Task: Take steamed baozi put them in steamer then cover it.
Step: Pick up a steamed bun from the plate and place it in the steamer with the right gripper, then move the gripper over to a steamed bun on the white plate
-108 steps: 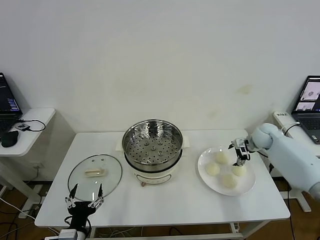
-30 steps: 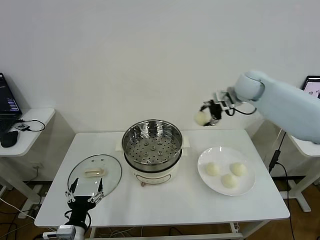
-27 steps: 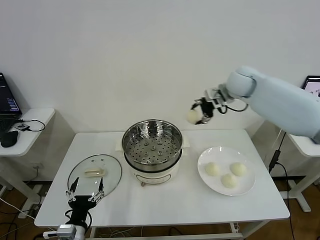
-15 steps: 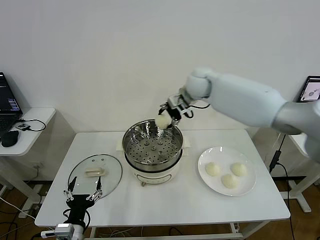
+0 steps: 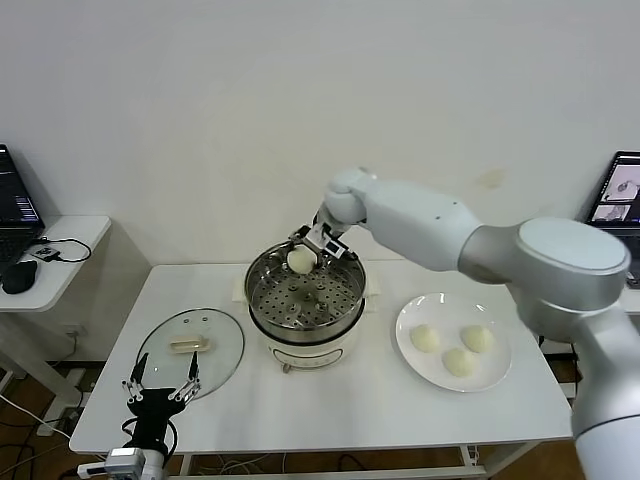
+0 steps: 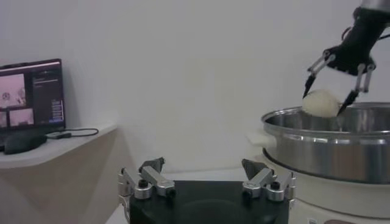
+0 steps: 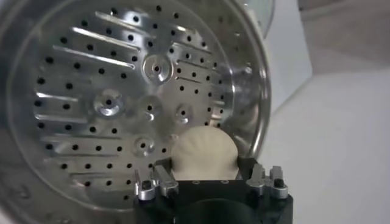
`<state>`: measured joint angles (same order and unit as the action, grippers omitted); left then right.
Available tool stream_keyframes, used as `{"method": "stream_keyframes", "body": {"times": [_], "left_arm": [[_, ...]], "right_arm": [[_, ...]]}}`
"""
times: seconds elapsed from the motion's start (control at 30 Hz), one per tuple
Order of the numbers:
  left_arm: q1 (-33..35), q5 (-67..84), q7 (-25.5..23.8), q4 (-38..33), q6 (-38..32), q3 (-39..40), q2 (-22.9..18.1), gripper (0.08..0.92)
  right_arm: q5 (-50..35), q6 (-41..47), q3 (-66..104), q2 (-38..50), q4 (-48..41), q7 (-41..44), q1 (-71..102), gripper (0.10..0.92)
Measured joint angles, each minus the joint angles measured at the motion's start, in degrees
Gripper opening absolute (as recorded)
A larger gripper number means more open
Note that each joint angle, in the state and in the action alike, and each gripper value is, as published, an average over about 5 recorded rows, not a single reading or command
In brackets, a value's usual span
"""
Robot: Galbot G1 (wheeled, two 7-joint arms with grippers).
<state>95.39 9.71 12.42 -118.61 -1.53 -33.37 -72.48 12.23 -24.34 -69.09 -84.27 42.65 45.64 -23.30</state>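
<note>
You're looking at a lab or test room, not a kitchen. Plain white wall (image 5: pixel 200 120), bare, with a faint stain at right. A white desk (image 5: pixel 330 400) on thin metal legs stands against the wall. Side desk (image 5: pixel 55 245) at your left carries a black laptop (image 5: pixel 15 205), a mouse (image 5: pixel 18 277) and a loose cable (image 5: pixel 60 250); a second laptop (image 5: pixel 622 195) at your right shows camera-like windows. Cables (image 5: pixel 25 415) trail across the wooden floor. The cooking gear, an electric steamer (image 5: pixel 305 300) and white plate (image 5: pixel 495 375), sits staged on office furniture.
</note>
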Motion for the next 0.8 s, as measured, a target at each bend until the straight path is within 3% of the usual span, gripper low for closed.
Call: {"method": "stream_keyframes", "body": {"times": [0.3, 0.5, 0.8], "left_arm": [[-0.26, -0.05, 0.03, 0.21, 0.00, 0.22, 0.03, 0.823], [-0.41, -0.10, 0.05, -0.03, 0.12, 0.58, -0.13, 0.823], [-0.17, -0.22, 0.05, -0.72, 0.69, 0.83, 0.45, 0.823]], "right_arm": [[5.78, -4.32, 1.82, -2.44, -5.13, -1.91, 2.09, 0.698], [7.84, -5.62, 2.51, -2.66, -6.36, -2.86, 2.17, 0.800], [2.62, -2.38, 1.48, 0.30, -1.61, -1.49, -0.54, 0.823]]}}
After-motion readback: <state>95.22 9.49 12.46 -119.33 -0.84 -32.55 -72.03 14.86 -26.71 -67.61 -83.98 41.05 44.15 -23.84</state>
